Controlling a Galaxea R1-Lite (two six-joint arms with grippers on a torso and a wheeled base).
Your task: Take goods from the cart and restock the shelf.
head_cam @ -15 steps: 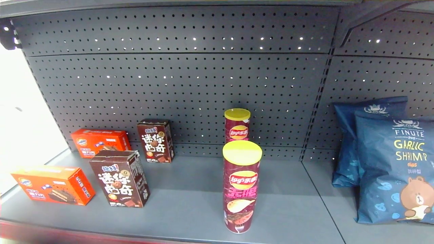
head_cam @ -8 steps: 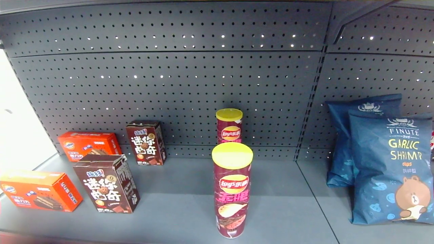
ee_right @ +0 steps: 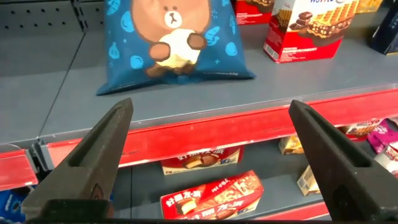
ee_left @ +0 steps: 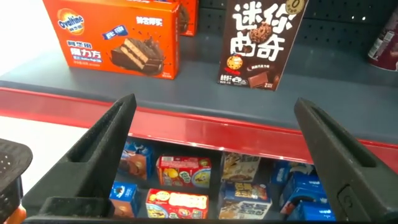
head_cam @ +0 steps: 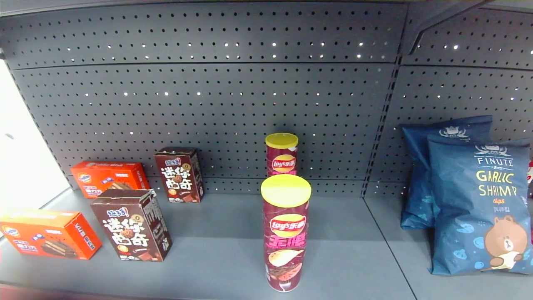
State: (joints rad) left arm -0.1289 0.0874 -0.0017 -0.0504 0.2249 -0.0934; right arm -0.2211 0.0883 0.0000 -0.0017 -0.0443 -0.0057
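The left end effector [ee_left: 214,106] is empty, its two dark fingers [ee_left: 102,146] spread wide apart. It hangs in front of the shelf [head_cam: 354,258], just outside the red front edge [ee_left: 186,127]. Straight ahead of it, past that edge, a brown cookie box [ee_left: 261,40] stands upright on the grey shelf. An orange wafer box [ee_left: 124,37] sits just beside that box, on the side of the end effector's outer finger. Under the red edge, on the lower tier, small snack boxes [ee_left: 183,174] stand in rows.

The right end effector [ee_right: 209,104] is likewise opened wide and holds nothing. It also faces the shelf front. Ahead of it a blue bag with a bear [ee_right: 174,43] rests on the shelf, near the edge. A red and white biscuit box [ee_right: 305,28] stands farther along, apart from the bag. Below that front edge, orange-red cartons [ee_right: 211,193] lie on the lower tier.

Farther out, in the head view, a tall chip can [head_cam: 285,233] with a yellow lid stands upright toward the shelf's front. A second chip can [head_cam: 282,154] stands behind it, against the perforated back panel [head_cam: 233,104]. Toward the robot's left there is a rear cookie box [head_cam: 179,175] and a rear wafer box [head_cam: 109,179], each set back behind its front twin. Toward the right, a second blue bag [head_cam: 420,179] leans behind the bear bag.
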